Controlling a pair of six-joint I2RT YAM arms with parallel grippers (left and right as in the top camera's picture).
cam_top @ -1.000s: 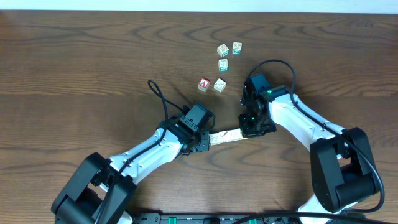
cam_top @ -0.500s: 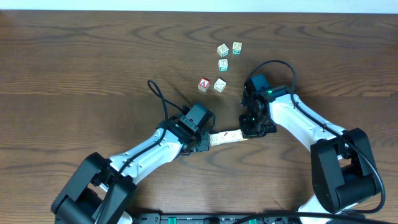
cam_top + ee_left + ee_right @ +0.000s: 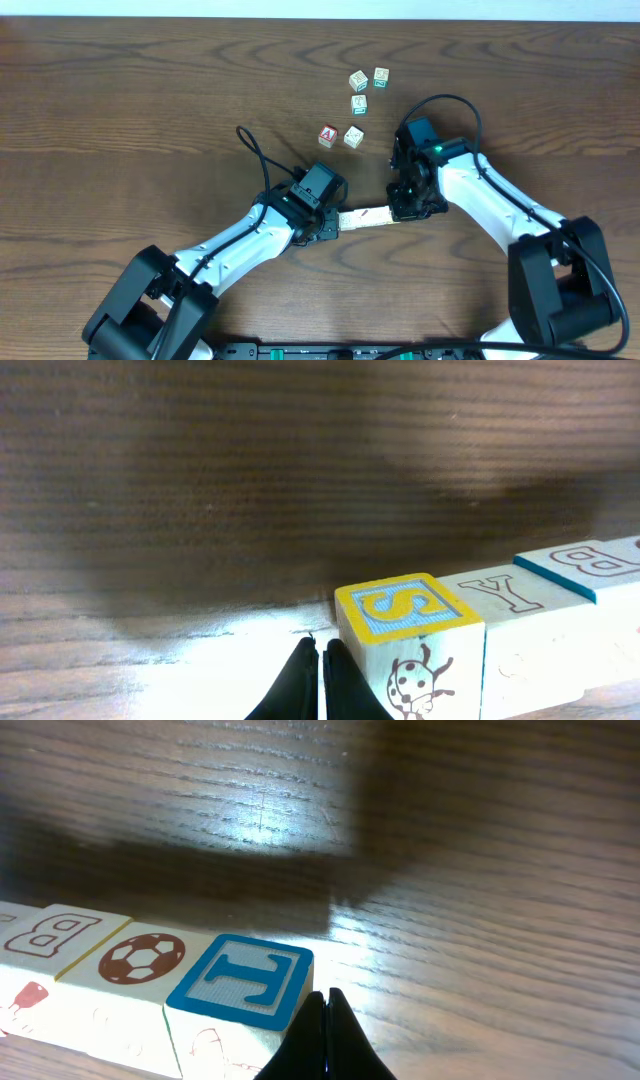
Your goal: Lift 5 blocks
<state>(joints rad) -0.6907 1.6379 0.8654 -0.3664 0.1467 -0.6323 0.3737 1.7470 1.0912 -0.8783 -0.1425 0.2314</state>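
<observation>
Blocks (image 3: 362, 217): row of five, near middle of the table (image 3: 120, 100), pressed end to end between left hand (image 3: 330, 222) and right hand (image 3: 398, 212), each with fingers together. Unequal push or rise could buckle the row.
</observation>
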